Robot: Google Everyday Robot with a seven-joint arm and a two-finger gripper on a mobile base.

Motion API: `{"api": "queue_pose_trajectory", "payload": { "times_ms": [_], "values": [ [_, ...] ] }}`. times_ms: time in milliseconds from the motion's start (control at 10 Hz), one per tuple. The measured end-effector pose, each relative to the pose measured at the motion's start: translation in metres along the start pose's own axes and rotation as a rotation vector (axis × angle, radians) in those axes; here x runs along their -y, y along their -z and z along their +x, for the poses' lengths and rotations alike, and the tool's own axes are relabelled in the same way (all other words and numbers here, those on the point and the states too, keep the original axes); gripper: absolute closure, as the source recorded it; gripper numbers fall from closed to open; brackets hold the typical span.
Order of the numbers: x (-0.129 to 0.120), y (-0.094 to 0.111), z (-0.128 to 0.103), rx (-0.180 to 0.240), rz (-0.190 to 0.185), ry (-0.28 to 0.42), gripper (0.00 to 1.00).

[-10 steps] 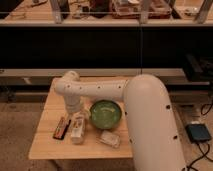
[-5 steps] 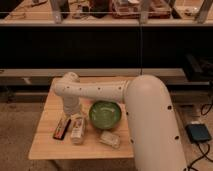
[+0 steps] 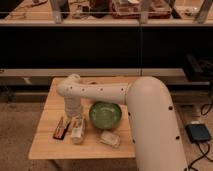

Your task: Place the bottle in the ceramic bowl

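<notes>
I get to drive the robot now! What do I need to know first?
Gripper: open, low over the bottle; I cannot tell if it touches it.
Bottle: lying on the table, between the bar and the bowl. Not lifted.
Bowl: upright, looks empty; a packet lies in front of it.
Done: gripper is at the bottle.
Left: grip the bottle, lift it, put it in the bowl.

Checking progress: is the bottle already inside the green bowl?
No, the bottle lies on the table beside the ceramic bowl, with the claw close over it.
</notes>
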Motion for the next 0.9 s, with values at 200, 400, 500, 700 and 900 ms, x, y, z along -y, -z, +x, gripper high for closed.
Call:
{"api": "queue_pose_trajectory", "payload": {
  "times_ms": [200,400,500,700,900],
  "values": [
    [0.002,-0.006,-0.003,0.032,0.034,-0.003,0.26],
    [0.001,-0.012,-0.006,0.067,0.061,-0.012,0.26],
    [0.000,-0.013,-0.006,0.078,0.064,-0.015,0.26],
    [-0.005,-0.014,-0.003,0.090,0.056,-0.016,0.29],
    [-0.007,-0.015,-0.001,0.096,0.037,-0.011,0.45]
  ]
}}
